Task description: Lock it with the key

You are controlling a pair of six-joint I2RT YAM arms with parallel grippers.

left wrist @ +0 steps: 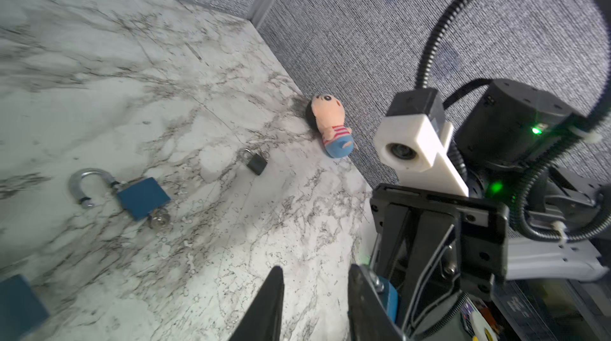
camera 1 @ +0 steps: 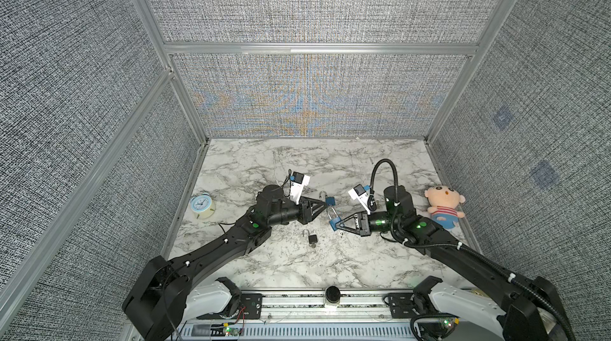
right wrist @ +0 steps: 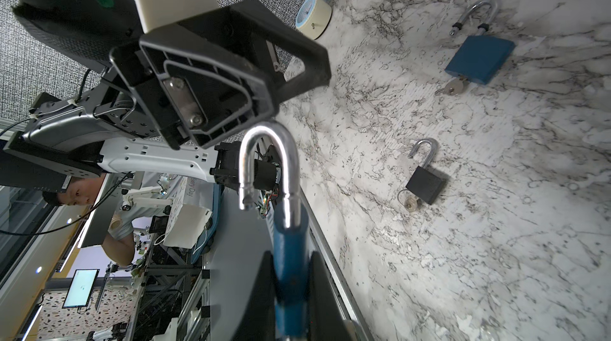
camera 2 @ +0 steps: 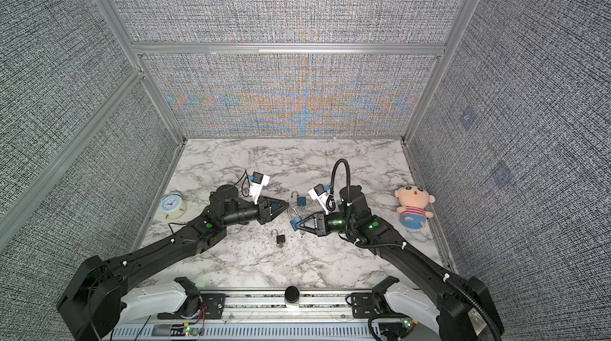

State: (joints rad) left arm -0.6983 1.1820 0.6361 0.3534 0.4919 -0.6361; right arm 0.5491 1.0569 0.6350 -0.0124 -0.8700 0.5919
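We find the right pincer (camera 1: 338,224) clamped on the blue padlock (right wrist: 290,243), its shackle (right wrist: 267,144) open. The left pincer (left wrist: 315,306) stands partly open, empty, just beside that shackle.

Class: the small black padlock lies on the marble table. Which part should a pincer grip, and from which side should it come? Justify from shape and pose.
Probably the squarish body of the black padlock, pinched across its two side edges from above. It lies flat on the table; the open shackle takes its far end and the key its near end, leaving only those sides free.
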